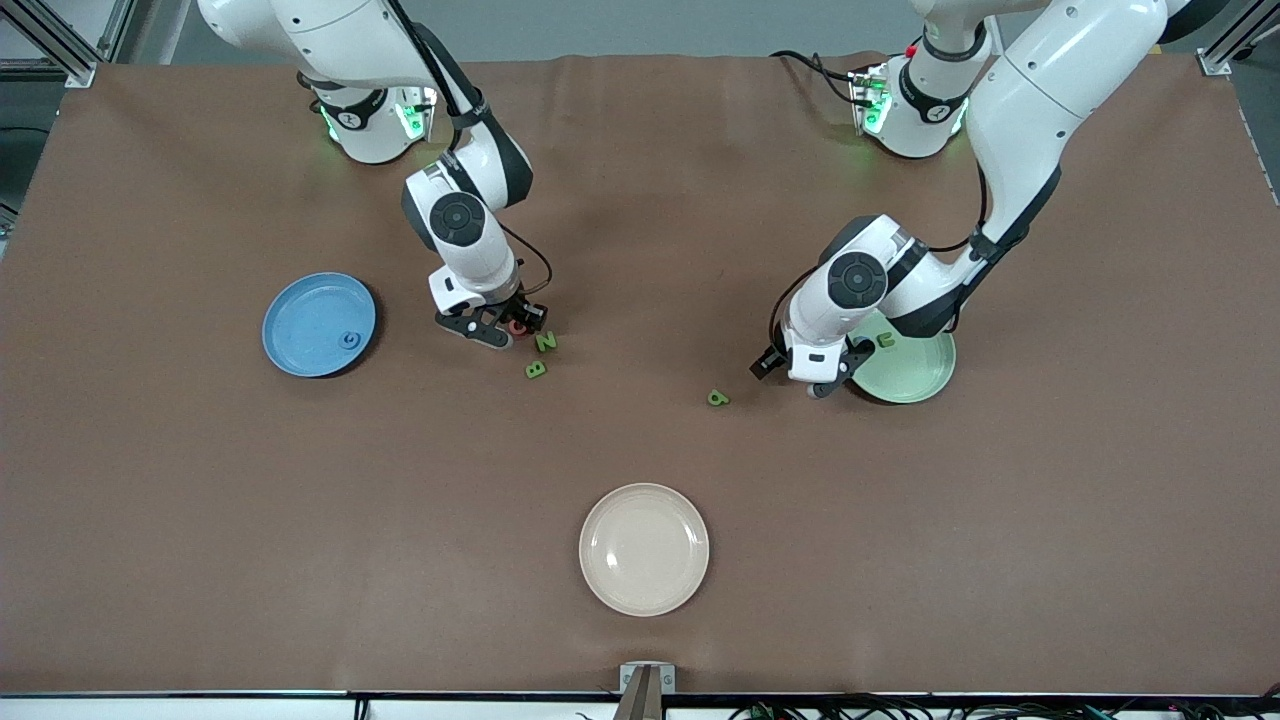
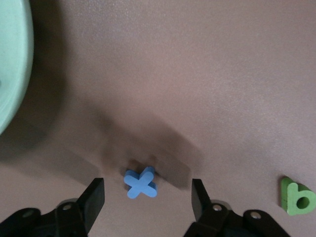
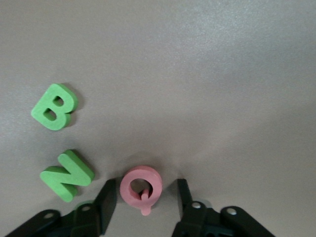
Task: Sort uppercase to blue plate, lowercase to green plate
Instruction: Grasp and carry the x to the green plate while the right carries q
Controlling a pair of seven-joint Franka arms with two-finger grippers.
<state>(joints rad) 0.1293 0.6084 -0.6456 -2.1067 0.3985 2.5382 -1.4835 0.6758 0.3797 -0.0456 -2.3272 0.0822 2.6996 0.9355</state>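
My right gripper [image 1: 508, 330] [image 3: 144, 198] is low over the table, open, with the pinkish-red Q [image 3: 142, 186] between its fingers; one finger is close against it and the other stands apart. The green N [image 1: 545, 341] [image 3: 66, 175] and green B [image 1: 536, 370] [image 3: 54, 106] lie beside it. A blue G [image 1: 350, 340] lies in the blue plate [image 1: 300, 310]. Down beside the green plate [image 1: 915, 380] [image 2: 12, 74], my left gripper [image 1: 795, 375] [image 2: 145, 197] is open, with the blue x [image 2: 141, 182] between its fingers and clear of both. A green u [image 1: 886, 340] lies in that plate. A green b lies on the table nearby.
A cream-white plate [image 1: 644, 549] sits near the table's front edge, closest to the front camera. Brown tabletop stretches between it and the letters. Both arms reach down from their bases along the table's back edge.
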